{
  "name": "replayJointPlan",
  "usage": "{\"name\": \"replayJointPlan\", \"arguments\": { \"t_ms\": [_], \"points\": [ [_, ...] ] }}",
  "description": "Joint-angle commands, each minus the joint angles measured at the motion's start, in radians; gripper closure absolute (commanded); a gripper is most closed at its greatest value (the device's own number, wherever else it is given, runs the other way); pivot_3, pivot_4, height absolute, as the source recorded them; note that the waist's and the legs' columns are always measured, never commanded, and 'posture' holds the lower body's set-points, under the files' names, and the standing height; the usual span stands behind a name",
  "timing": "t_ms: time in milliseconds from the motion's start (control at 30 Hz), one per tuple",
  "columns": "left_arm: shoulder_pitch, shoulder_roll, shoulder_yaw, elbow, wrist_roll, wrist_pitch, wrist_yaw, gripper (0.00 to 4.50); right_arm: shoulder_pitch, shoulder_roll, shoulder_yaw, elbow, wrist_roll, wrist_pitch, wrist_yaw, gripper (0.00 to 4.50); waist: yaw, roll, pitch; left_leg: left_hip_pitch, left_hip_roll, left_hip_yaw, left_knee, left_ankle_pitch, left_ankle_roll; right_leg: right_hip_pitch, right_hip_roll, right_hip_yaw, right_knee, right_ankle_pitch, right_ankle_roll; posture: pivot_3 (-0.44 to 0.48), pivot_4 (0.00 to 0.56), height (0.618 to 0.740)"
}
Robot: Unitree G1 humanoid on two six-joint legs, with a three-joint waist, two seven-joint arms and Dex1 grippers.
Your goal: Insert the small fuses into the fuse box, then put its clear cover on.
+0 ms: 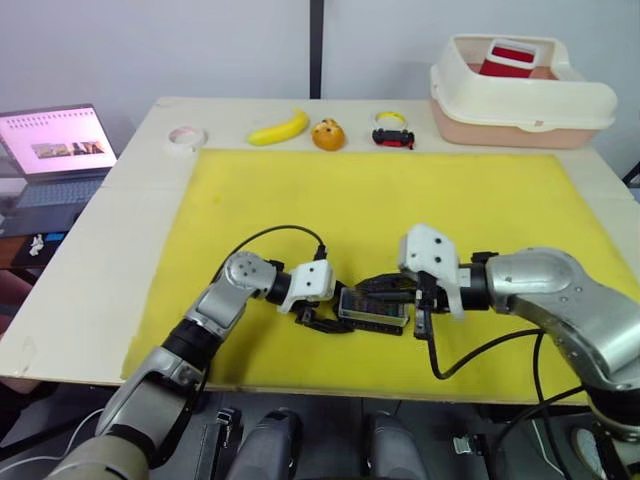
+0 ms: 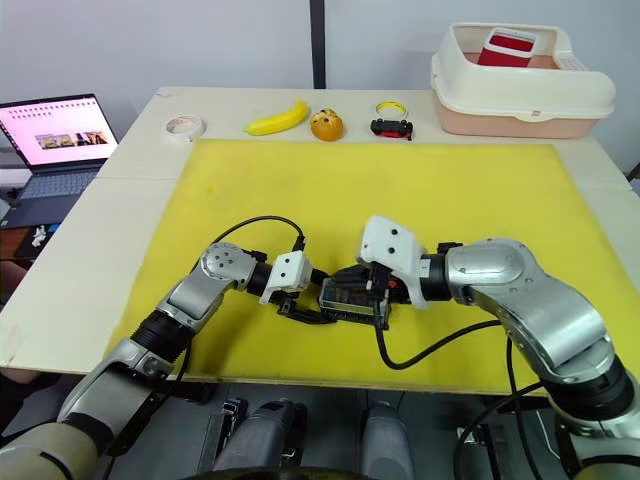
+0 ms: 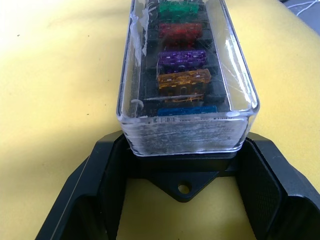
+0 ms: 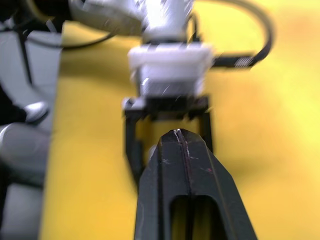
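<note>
Fuse box (image 1: pixel 374 309) lying on yellow mat (image 1: pixel 380 200), left end effector (image 1: pixel 322 322) and right end effector (image 1: pixel 385 285) meeting at it, banana (image 1: pixel 278 128) resting beyond

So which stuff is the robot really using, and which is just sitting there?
Using:
fuse box
clear cover
small fuses
left gripper
right gripper

Just sitting there:
banana
orange toy
toy car
tape roll
laptop
white bin

Yellow mat (image 1: pixel 300 190) spreads beneath and beyond the fingers. Well past the fingertips, along its far edge: tape roll (image 1: pixel 186 138), banana (image 1: pixel 278 128), orange ball (image 1: pixel 328 134), black-and-red toy car (image 1: pixel 393 136). Farther right, cream bin (image 1: pixel 520 95) holding a red item (image 1: pixel 508 56). Laptop (image 1: pixel 58 152) off left.
</note>
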Motion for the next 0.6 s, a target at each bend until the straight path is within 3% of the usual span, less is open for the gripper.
{"name": "replayJointPlan", "arguments": {
  "t_ms": [33,200,433,600],
  "points": [
    [0.002,0.006,0.005,0.014,0.021,0.012,0.012,1.96,-0.004,0.006,-0.041,0.002,0.007,-0.041,-0.015,4.47,0.000,0.000,0.000,0.000,0.000,0.000,0.000,0.000,0.000,0.000,0.000,0.000,0.000,0.000,0.000,0.000,0.150,0.740],
    [0.003,0.006,0.005,0.013,0.022,0.013,0.013,1.96,0.038,0.006,-0.039,0.063,-0.005,-0.046,-0.037,4.47,0.000,0.000,0.000,0.000,0.000,0.000,0.000,0.000,0.000,0.000,0.000,0.000,0.000,0.000,0.000,0.000,0.150,0.740],
    [0.002,0.004,0.006,0.015,0.024,0.012,0.015,1.96,0.218,-0.138,0.223,0.114,-0.212,-0.164,0.045,4.47,-0.001,0.002,-0.005,0.003,0.000,0.001,0.000,-0.001,0.001,0.004,0.000,0.000,-0.002,0.000,0.000,0.000,0.150,0.740],
    [0.003,0.003,0.011,0.010,0.027,0.015,0.013,1.96,0.180,-0.116,0.211,0.136,-0.216,-0.150,0.028,4.47,-0.001,-0.001,-0.007,0.015,0.001,0.000,-0.003,-0.002,0.003,0.016,0.000,-0.001,-0.005,-0.001,0.001,0.000,0.150,0.740]
  ]
}}
